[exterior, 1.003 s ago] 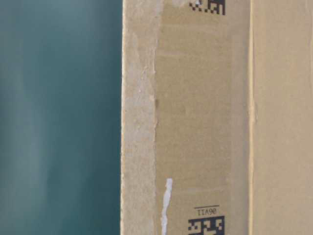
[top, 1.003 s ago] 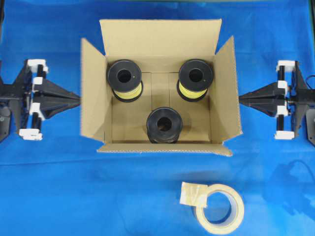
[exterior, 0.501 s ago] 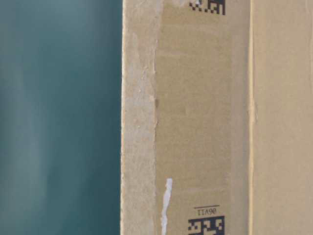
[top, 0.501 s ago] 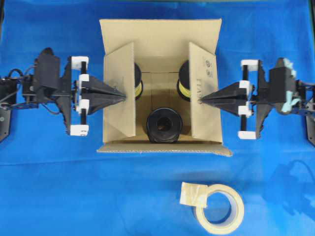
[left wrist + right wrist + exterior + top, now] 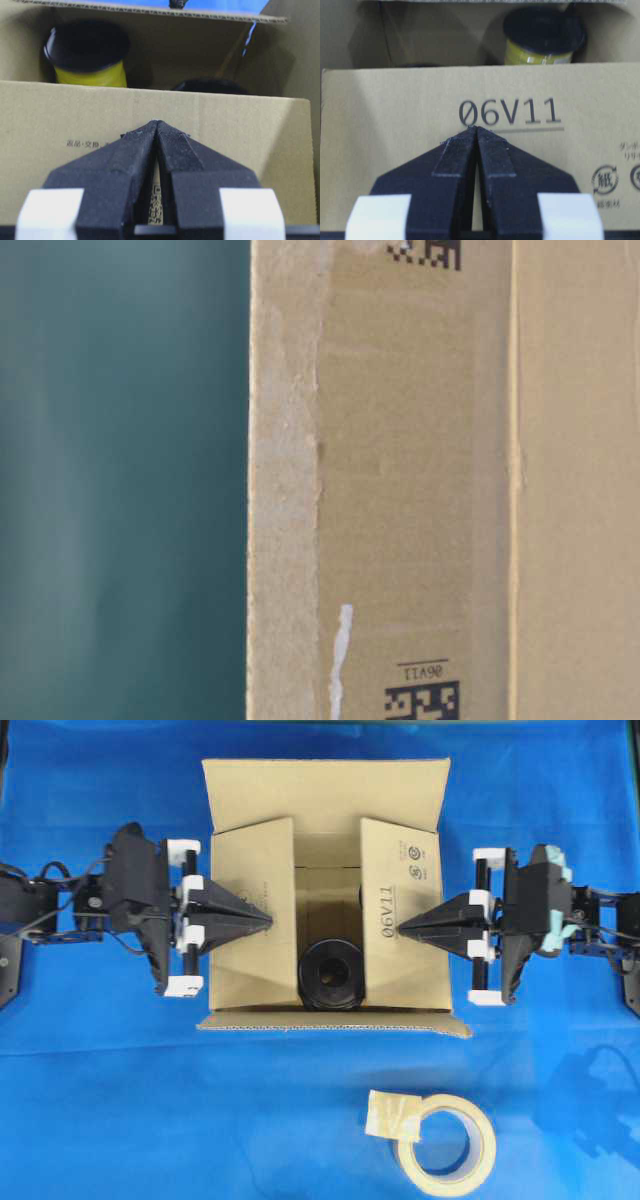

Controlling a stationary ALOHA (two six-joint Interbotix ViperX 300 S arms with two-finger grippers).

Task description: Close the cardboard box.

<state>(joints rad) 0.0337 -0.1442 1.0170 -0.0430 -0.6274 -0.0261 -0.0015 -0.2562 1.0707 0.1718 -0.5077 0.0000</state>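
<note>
The large brown corrugated cardboard box (image 5: 325,895) sits in the middle of the blue cloth-covered table (image 5: 120,1100), its two short side flaps partly folded inward while the far and near long flaps are not yet down. My left gripper (image 5: 268,921) has its black fingers pressed together to a point, holding nothing, with the tip against the left side flap (image 5: 250,915). My right gripper (image 5: 400,929) is likewise pinched closed and empty, its tip resting on the right side flap (image 5: 400,910) just below the printed "06V11". Black spools wound with yellow wire (image 5: 87,55) stand inside; one black spool (image 5: 331,976) shows in the gap between the flaps.

I judge the step in hand to be pushing both side flaps flat. To do it well I should drive both tips inward and downward evenly, so the box does not slide sideways, and keep contact near each flap's middle. The spools may stand nearly as tall as the box rim, though I cannot tell from here. A beige tape roll (image 5: 446,1140) lies on the cloth well in front of the box.
</note>
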